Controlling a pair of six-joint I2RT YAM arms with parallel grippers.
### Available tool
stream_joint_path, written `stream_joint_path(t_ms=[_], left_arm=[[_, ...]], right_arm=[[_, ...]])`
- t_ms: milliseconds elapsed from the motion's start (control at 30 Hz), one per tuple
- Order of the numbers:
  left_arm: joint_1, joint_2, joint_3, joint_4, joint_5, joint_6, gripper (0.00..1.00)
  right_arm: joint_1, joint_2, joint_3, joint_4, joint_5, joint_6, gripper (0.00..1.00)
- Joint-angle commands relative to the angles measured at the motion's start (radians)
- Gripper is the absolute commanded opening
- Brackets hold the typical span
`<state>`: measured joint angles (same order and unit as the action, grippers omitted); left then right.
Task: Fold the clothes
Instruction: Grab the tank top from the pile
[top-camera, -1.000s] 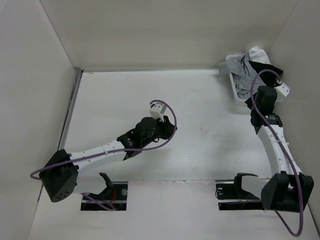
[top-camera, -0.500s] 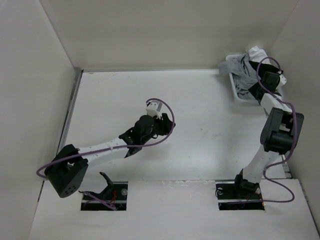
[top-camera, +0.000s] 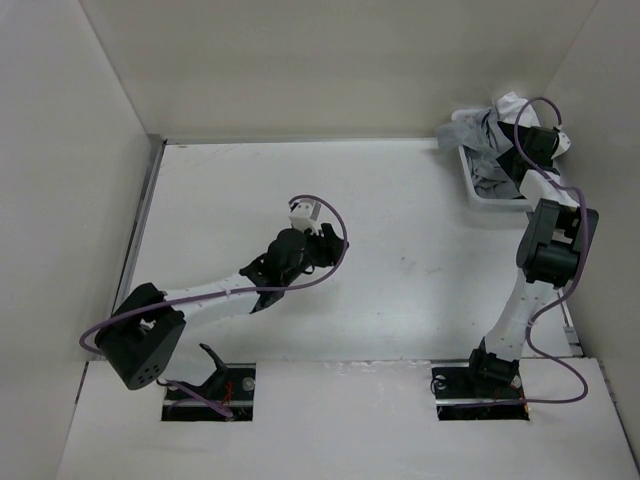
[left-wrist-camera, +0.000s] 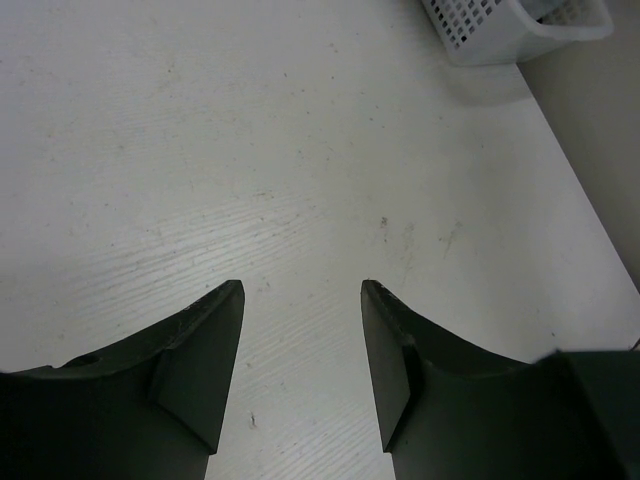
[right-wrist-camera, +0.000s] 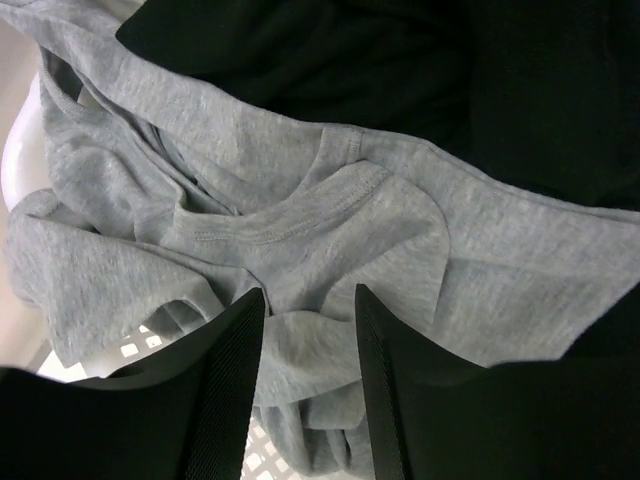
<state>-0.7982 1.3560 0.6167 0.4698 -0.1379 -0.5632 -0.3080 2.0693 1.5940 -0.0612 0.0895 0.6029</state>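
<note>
Hovering right gripper (right-wrist-camera: 308, 300), jaws apart, over the grey top (right-wrist-camera: 300, 200) heaped in the basket (right-wrist-camera: 18, 160) for a pinch, left gripper (left-wrist-camera: 300, 290) likewise spread above the table (left-wrist-camera: 250, 120), presumably waiting.

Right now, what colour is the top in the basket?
Light heather grey, plain. The top shows best in the right wrist view.

Nothing legible shows: no text, label, brand, number or sign on the grey top (right-wrist-camera: 300, 250), the black garment (right-wrist-camera: 480, 90), the basket (left-wrist-camera: 480, 25) or the table (top-camera: 400, 200)
</note>
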Motion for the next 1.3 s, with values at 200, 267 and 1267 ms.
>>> stream_joint_path(t_ms=[200,267,1267], left_arm=[[0.017,0.023,-0.003,0.072,0.034,-0.003,0.49],[0.02,0.023,-0.005,0.075,0.034,-0.006,0.49],[0.069,0.022,-0.009,0.078,0.035,-0.043,0.48]], right_arm=[[-0.001,0.009,0.037,-0.012,0.01,0.009,0.51],[-0.001,0.003,0.027,-0.014,0.027,0.0,0.49],[0.17,-0.441,0.001,0.124,-0.048,-0.011,0.0]])
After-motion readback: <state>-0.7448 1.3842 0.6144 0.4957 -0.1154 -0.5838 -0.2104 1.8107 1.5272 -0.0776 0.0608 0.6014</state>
